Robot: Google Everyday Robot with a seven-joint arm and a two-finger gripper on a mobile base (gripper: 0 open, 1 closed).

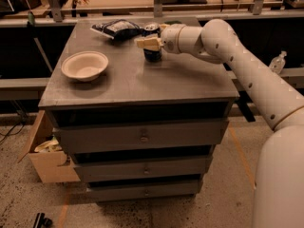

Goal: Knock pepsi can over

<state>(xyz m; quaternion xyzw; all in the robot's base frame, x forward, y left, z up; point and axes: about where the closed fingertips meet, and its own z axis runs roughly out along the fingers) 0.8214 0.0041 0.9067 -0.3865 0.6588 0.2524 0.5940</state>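
Note:
The pepsi can (152, 54), dark blue with a silver top, stands upright near the back middle of the grey cabinet top (137, 82). My gripper (146, 42) reaches in from the right on the white arm and has its fingers around the can's upper half, at or touching it, covering part of it.
A white bowl (85, 65) sits on the left of the cabinet top. A dark crinkly snack bag (116, 28) lies at the back left, close to the can. An open cardboard box (47, 158) stands on the floor at the left. Workbenches run behind.

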